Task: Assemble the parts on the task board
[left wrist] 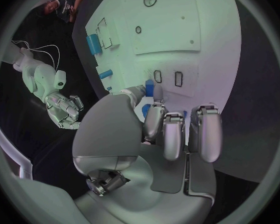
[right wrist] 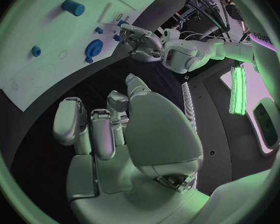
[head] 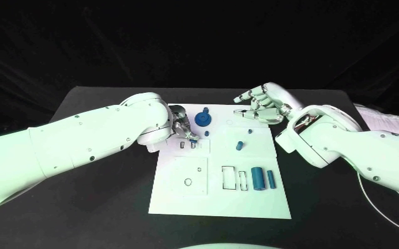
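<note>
The white task board [head: 187,194] lies in the middle of the table. My left hand [head: 184,128] hovers over its far left part and pinches a small blue part [left wrist: 150,88] between thumb and a finger, just above two small slots [left wrist: 168,77]. A blue gear-like part [head: 205,119] stands beside that hand. A short blue peg [head: 240,144] and a tiny blue piece [head: 250,130] sit mid-board. Two blue cylinders [head: 264,177] lie at the near right. My right hand [head: 262,105] hangs over the board's far edge, fingers loosely bent and holding nothing.
Outlined slots [head: 233,177] and a round hole [head: 188,181] mark the board's near half. Black table [head: 100,203] lies on both sides of the board. A thin cable [head: 376,200] runs along my right arm.
</note>
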Motion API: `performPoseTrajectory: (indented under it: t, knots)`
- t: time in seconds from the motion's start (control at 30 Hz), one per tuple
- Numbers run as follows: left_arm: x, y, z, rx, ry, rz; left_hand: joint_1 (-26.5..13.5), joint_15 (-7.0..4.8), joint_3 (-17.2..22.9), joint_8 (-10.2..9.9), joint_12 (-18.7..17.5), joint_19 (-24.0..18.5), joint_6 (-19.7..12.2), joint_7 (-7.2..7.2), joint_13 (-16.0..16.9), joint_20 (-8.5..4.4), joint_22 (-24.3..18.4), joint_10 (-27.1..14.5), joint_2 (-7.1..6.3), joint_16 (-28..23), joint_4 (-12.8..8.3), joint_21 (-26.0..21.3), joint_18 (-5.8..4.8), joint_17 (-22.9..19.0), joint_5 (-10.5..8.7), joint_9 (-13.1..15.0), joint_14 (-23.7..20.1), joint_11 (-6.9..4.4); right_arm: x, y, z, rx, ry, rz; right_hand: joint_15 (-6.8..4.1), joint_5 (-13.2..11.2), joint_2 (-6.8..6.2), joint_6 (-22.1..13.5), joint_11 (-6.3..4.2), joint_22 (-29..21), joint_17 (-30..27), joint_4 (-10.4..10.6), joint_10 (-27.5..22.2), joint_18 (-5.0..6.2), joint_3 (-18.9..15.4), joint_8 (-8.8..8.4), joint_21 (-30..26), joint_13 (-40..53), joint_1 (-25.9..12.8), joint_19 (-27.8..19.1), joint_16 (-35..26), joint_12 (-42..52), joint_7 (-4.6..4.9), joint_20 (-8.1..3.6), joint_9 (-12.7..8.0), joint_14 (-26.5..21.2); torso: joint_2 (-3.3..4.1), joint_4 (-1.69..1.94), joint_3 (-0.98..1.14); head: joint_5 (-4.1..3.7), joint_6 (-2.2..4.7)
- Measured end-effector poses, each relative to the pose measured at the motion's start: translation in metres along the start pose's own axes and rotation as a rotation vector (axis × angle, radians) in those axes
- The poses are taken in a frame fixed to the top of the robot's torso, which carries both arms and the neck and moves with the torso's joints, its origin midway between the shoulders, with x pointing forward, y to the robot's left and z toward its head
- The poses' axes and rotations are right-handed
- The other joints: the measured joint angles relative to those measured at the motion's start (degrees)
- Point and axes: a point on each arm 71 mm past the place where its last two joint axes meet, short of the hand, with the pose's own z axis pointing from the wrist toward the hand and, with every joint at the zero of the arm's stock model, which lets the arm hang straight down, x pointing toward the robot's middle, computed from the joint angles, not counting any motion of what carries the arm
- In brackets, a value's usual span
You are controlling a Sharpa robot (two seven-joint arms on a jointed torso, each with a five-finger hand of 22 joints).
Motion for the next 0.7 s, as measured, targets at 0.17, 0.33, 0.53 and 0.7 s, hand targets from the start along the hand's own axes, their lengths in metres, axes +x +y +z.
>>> performPoseTrajectory:
  t: [0.17, 0.33, 0.53, 0.7]
  knots:
    - [0.0037, 0.0015, 0.0017, -0.003, -0.001, -0.007, -0.52, 0.00, 0.33, 0.00, 0.00, 0.00, 0.01, 0.00, 0.00, 0.00, 0.00, 0.00, 0.22, 0.00, -0.33, 0.00, 0.00, 0.00, -0.01, 0.17, 0.00, 0.00, 0.0006, -0.0006, -0.0002, 0.001, 0.003, 0.000, 0.00, 0.00, 0.00, 0.00, 0.00, 0.00, 0.00, 0.00, 0.00, 0.00, 0.00, 0.00, 0.00, 0.00, 0.00, 0.00, 0.00, 0.00, 0.00, 0.00, 0.00, 0.00, 0.00, -0.01, 0.00, 0.14, -0.15]
    - [0.0070, 0.0028, 0.0042, -0.008, -0.001, -0.002, -0.67, 0.00, 0.80, 0.02, 0.00, 0.00, 0.02, 0.00, -0.01, 0.00, 0.00, 0.00, 0.08, 0.00, -0.49, 0.00, 0.00, -0.01, -0.03, 0.18, 0.00, 0.00, 0.0010, -0.0010, -0.0003, 0.002, 0.005, 0.001, 0.00, 0.23, 0.00, 0.00, -0.18, -0.11, 0.00, -0.16, -0.18, 0.00, -0.16, 0.00, 0.00, 0.00, 0.00, 0.00, -0.22, 0.00, 0.00, 0.00, 0.00, 0.00, 0.01, -0.04, -0.03, 0.24, -0.22]
    - [0.0086, 0.0039, 0.0053, -0.011, 0.000, 0.010, -1.12, 0.00, 1.48, 0.33, 0.00, 0.00, 0.02, 0.01, -0.01, 0.00, 0.00, 0.00, -0.38, 0.00, -1.16, -0.01, 0.00, -0.01, -0.18, 0.34, 0.00, 0.00, 0.0012, -0.0012, -0.0004, 0.003, 0.007, 0.001, 0.00, 0.23, 0.00, 0.00, -0.18, -0.11, -0.01, 0.00, -0.18, 0.00, -0.31, 0.00, 0.00, 0.00, 0.00, 0.00, -0.22, 0.00, 0.00, 0.00, 0.00, 0.00, 0.03, -0.10, -0.03, 0.31, -0.33]
    - [0.0084, 0.0051, 0.0049, -0.013, 0.001, 0.019, -1.32, 0.00, 1.52, 0.33, 0.00, 0.00, 0.03, 0.01, -0.16, 0.00, 0.00, 0.00, -0.34, 0.00, -1.20, -0.02, 0.00, -0.01, 0.23, 0.66, 0.00, 0.00, 0.0013, -0.0015, -0.0004, 0.004, 0.008, 0.000, 0.00, 0.23, 0.00, 0.00, -0.18, -0.11, -0.01, 0.00, -0.18, 0.00, -0.31, 0.00, 0.00, 0.00, 0.00, 0.00, -0.22, 0.00, 0.00, 0.00, 0.00, 0.00, 0.03, -0.11, -0.03, 0.42, -0.42]
